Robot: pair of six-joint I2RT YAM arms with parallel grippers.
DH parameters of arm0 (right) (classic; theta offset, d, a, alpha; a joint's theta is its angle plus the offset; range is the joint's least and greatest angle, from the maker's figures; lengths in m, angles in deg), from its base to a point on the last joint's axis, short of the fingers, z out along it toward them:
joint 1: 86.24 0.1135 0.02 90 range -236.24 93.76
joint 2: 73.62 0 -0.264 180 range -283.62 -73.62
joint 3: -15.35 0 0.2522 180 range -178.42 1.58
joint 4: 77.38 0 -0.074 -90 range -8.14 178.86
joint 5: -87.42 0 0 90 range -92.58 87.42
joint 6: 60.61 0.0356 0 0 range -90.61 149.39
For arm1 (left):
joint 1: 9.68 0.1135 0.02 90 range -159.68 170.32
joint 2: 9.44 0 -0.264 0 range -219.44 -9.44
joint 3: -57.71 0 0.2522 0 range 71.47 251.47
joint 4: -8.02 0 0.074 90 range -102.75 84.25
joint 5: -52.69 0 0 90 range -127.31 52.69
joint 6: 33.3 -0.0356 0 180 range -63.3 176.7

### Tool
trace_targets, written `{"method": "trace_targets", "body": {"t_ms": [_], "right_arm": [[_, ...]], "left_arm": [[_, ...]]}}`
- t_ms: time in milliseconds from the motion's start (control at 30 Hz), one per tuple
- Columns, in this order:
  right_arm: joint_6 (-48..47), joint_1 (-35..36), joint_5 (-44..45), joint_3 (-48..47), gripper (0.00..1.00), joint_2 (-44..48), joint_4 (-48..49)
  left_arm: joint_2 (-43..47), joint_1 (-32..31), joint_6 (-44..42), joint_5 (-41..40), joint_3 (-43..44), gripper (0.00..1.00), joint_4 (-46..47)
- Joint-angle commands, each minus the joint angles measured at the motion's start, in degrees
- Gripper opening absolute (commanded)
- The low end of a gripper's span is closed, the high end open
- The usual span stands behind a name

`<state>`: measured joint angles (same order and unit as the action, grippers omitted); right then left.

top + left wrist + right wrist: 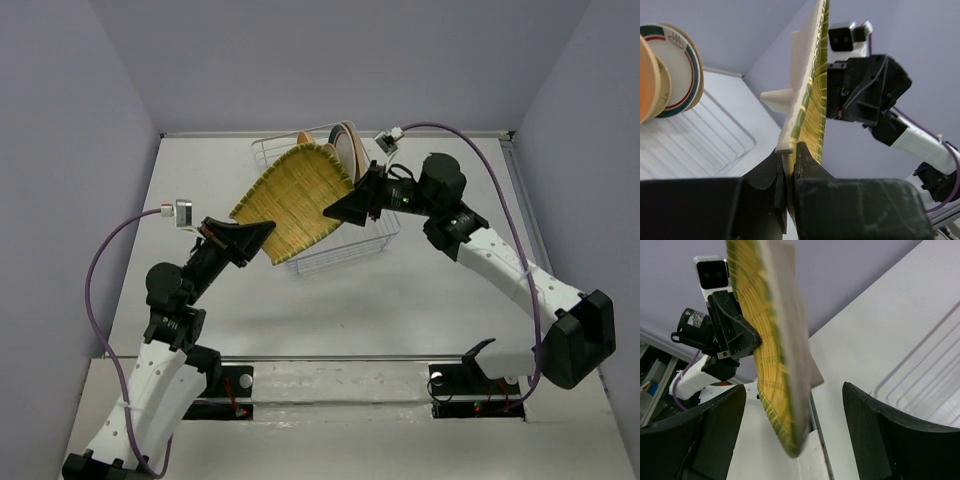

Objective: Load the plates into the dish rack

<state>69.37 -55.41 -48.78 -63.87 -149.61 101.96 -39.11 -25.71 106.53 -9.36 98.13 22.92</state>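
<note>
"Two tools at one plate. Which one has it?"

"The left tool has it. Its fingers are pressed together on the near-left edge of the striped plate, with the rim pinched between the tips."

"How does the plate sit?"

"It is up in the air and tilted, yellow-green face toward the overhead camera. It hangs over the left part of the dish rack. From the left wrist it is seen edge-on, pale underside to the left and striped face to the right."

"And the right tool?"

"The right tool is at the plate's opposite edge with its fingers spread wide. In its own camera the plate's edge hangs between them with a gap on each side, so it is not gripping."

"Is anything in the rack?"

"Yes. Several plates stand on edge at its far end. The left wrist view shows an orange-red plate at the picture's edge, then a white plate with a teal rim and a thin red ring. How many stand there I cannot tell. The rest of the rack's wire floor shows bare."

"What is it standing on?"

"It stands on the white surface, toward the far side, between the two arms."
</note>
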Motion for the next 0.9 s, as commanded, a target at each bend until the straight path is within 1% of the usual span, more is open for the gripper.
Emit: {"method": "trace_targets", "body": {"t_ms": [0,100,200,333,367,467,500,600,633,667,700,733,767,800,833,867], "right_arm": [[3.6,4.06,3.3,3.49,0.83,1.28,10.87],[8.25,5.29,5.14,8.39,0.83,1.28,20.61],[9.23,5.82,8.13,9.46,0.81,1.45,23.98],[10.11,6.35,12.96,9.64,0.68,0.84,28.8],[10.63,6.35,13.41,9.73,0.66,0.58,29.86],[13.44,6.35,13.93,10.34,0.57,-1.09,36.28],[14.58,6.35,14.29,10.69,0.49,-1.96,38.81],[15.47,7.57,16.13,9.91,0.39,-3.2,40.42],[15.38,7.58,16.66,9.56,0.29,-3.38,39.99],[15.12,8.1,17.71,9.03,0.25,-3.99,39.37],[14.6,8.8,18.41,8.07,0.14,-4.08,37.89],[14.16,8.81,19.38,7.88,0.08,-4.08,37.26],[13.81,9.59,21.82,7.71,0.07,-3.91,36.3],[13.37,10.3,22.98,7.18,0.07,-3.82,34.73],[12.14,10.3,24.12,6.14,0.07,-3.65,31.4],[11.61,10.3,27.35,5.25,0.07,-3.21,28.93]], "left_arm": [[2.07,0.21,7.82,-2.81,-1.95,0.05,19.66],[2.34,0.3,11.6,-3.59,-4.24,0.06,24.84],[1.55,0.3,12.05,-2.46,-4.51,0.05,25.3],[0.84,0.21,12.4,-1.23,-5.38,0.06,25.39],[0.93,0.21,12.32,-1.14,-5.56,0.06,25.3],[1.37,0.3,12.14,-1.05,-6.26,0.06,25.3],[1.37,0.3,11.88,-0.88,-6.35,0.06,24.86],[1.46,0.3,11.61,-0.44,-6.61,0.07,24.42],[1.37,0.3,11.44,-0.17,-6.62,0.08,24.25],[1.28,0.3,11.26,0.0,-6.7,0.08,23.98],[1.2,0.3,10.83,0.61,-6.62,0.13,23.55],[1.11,0.3,10.56,1.14,-6.53,0.16,23.45],[0.76,0.39,10.04,2.54,-6.09,0.21,22.58],[0.49,0.39,9.51,3.42,-5.74,0.34,21.62],[0.4,0.47,7.68,4.13,-4.52,0.42,20.04],[0.49,0.65,5.92,4.92,-3.64,0.53,15.07]]}}
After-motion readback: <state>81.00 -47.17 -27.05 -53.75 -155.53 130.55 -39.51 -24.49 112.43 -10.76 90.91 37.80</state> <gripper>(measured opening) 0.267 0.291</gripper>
